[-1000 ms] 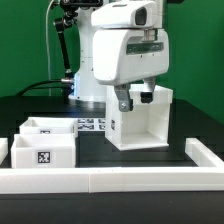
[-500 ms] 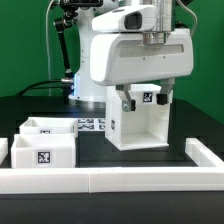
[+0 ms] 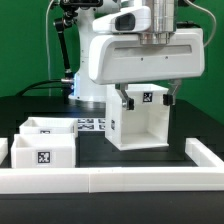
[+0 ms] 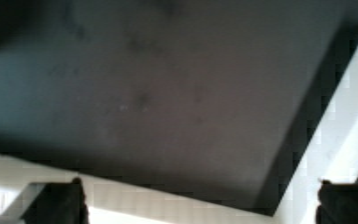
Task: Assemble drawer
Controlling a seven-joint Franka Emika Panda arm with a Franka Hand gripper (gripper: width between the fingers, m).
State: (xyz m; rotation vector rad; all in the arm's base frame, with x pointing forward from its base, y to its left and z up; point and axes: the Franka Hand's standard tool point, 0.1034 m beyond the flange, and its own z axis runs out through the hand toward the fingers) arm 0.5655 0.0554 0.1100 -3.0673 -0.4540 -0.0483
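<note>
The white drawer housing (image 3: 140,122), an open-fronted box, stands upright on the black table right of centre in the exterior view. My gripper (image 3: 148,97) hangs in front of its top edge, open and empty, with one finger (image 3: 124,99) toward each side of the housing's top. In the wrist view the two dark fingertips (image 4: 55,202) stand far apart, with nothing between them at the gripper's midpoint (image 4: 199,205). A white panel edge (image 4: 345,110) and the dark table show beyond. Two white drawer boxes (image 3: 45,127) (image 3: 42,153) sit at the exterior view's left.
The marker board (image 3: 90,124) lies flat on the table between the drawer boxes and the housing. A low white wall (image 3: 120,180) runs along the front and up the exterior view's right side (image 3: 203,153). The robot's base stands behind.
The hand has turned about its vertical axis, so its broad side now faces the exterior camera. The fingers now stand wide apart in front of the housing's top. The parts have not moved.
</note>
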